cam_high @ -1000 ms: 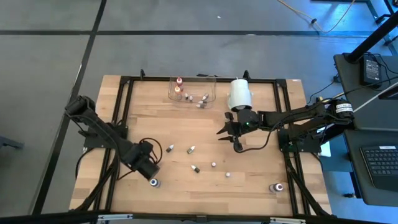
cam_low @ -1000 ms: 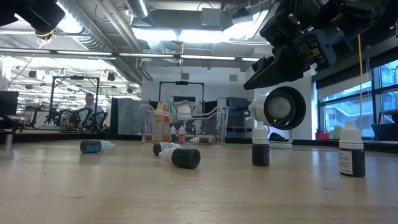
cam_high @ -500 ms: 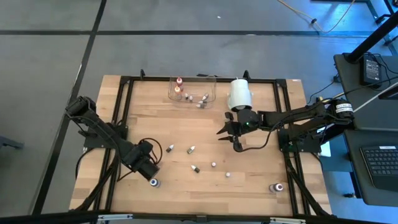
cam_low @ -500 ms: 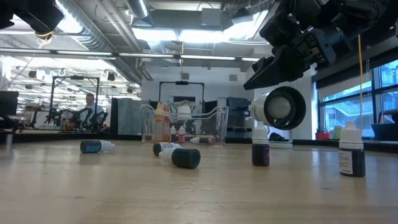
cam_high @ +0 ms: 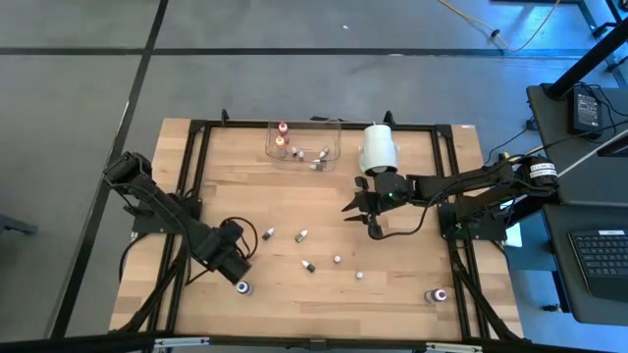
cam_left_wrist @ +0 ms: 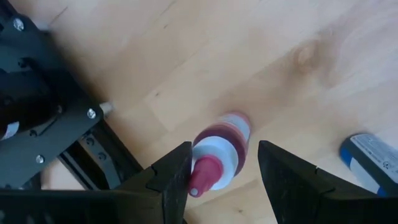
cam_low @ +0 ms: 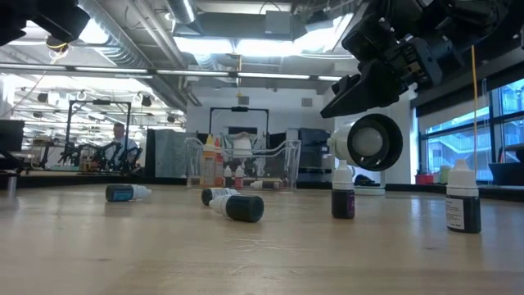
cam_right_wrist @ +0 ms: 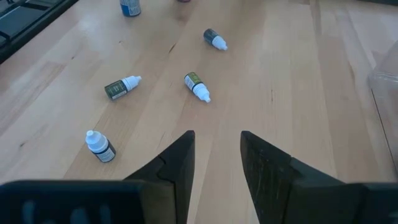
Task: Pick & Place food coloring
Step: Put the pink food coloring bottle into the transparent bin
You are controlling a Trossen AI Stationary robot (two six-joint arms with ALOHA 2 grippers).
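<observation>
Seven small loose dropper bottles lie scattered across the lower half of the high view's wooden table. One white bottle with a red tip shows at the centre of the left wrist view; whether it is among the seven cannot be told. One clear plastic tray at upper centre holds about five more bottles, too small to count surely. One big white cylinder stands to its right. There are two dark arms.

blue-labelled bottle cut off
</observation>
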